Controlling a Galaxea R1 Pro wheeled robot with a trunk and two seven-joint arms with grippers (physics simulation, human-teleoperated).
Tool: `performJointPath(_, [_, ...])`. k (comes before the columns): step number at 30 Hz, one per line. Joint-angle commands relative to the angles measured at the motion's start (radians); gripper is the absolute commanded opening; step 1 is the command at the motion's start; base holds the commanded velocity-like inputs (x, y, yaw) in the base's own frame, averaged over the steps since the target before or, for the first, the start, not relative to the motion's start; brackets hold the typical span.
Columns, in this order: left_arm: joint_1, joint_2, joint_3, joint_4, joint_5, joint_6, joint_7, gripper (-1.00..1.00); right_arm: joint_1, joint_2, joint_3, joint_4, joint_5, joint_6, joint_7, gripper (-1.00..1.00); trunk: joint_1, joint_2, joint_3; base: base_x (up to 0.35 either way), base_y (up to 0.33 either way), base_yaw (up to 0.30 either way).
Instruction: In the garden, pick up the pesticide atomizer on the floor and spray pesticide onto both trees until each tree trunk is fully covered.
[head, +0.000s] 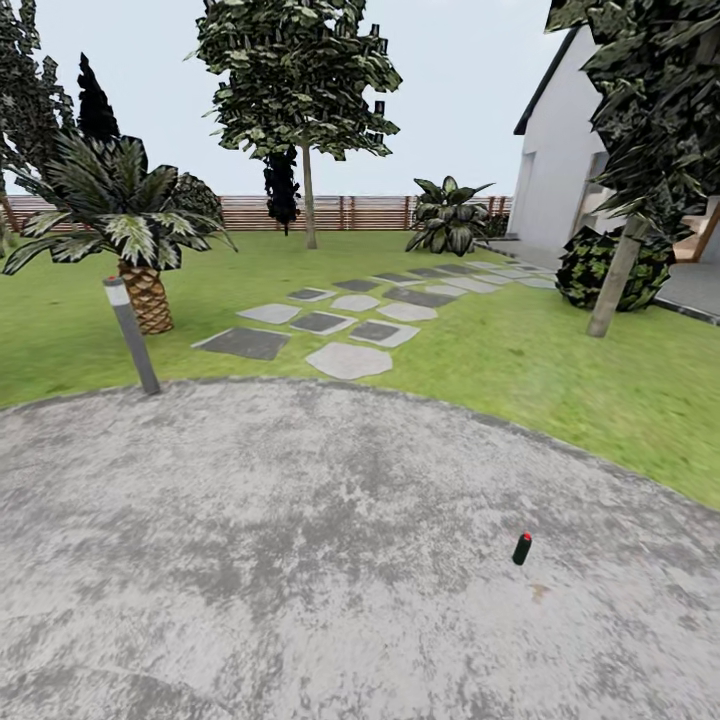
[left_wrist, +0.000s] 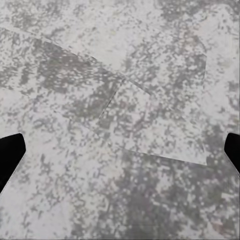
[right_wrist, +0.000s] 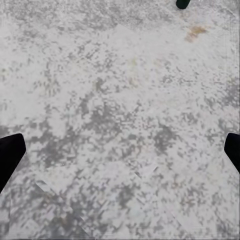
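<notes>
The job is sitting at its very start: the pesticide atomizer (head: 521, 548), a small dark green bottle with a red cap, is standing untouched on the grey mottled paving (head: 300, 560), and no white mist is showing on either trunk, so the pick-up and both sprayings are all waiting to be done. In the right wrist view the atomizer (right_wrist: 183, 3) is just peeking in at the picture's edge, well apart from the right claw (right_wrist: 120, 150), whose two dark fingertips are sitting wide apart with nothing between them. The left claw (left_wrist: 120, 150) is likewise spread wide and holding nothing, pointing down at bare stone. Beyond the atomizer, the paving is giving way to green lawn (head: 520, 360); the nearer tree trunk (head: 615, 280) is leaning slightly at the lawn's edge beyond the atomizer and towards the white house (head: 560, 180), beside a dark round shrub (head: 590, 270). The second trunk (head: 309, 200) is standing much farther beyond the atomizer, close to the wooden fence (head: 360, 212), though at that range its bark is probably too small to judge. A trail of stepping stones (head: 350, 325) is running between the two, and a short palm (head: 140, 240) and a grey bollard light (head: 132, 335) are standing well off to the atomizer's far side.
</notes>
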Motion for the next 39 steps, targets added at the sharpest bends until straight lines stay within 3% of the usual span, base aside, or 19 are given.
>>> performJointPath(1, [-0.001,0.000,-0.001,0.001,0.007,-0.003,-0.001,1.00,-0.001,0.000,-0.004,0.001,0.008,-0.003,0.000,1.00,0.000,0.000,-0.001,0.337,0.086,0.000])
performJointPath(14, [-0.001,0.000,-0.001,0.001,0.008,-0.003,-0.001,1.00,-0.001,0.000,-0.004,0.002,0.008,-0.003,0.000,1.00,0.000,0.000,-0.001,0.337,0.086,-0.005])
performJointPath(25, [-0.001,0.000,-0.001,0.001,0.008,-0.003,-0.001,1.00,-0.001,0.000,-0.004,0.002,0.008,-0.003,0.003,1.00,0.000,0.000,0.008,0.337,0.080,-0.191])
performJointPath(39, [-0.001,-0.001,-0.004,0.001,0.007,-0.003,-0.001,1.00,0.000,0.001,-0.004,0.001,0.008,-0.004,0.003,1.00,0.000,0.000,0.009,0.336,0.003,-0.017])
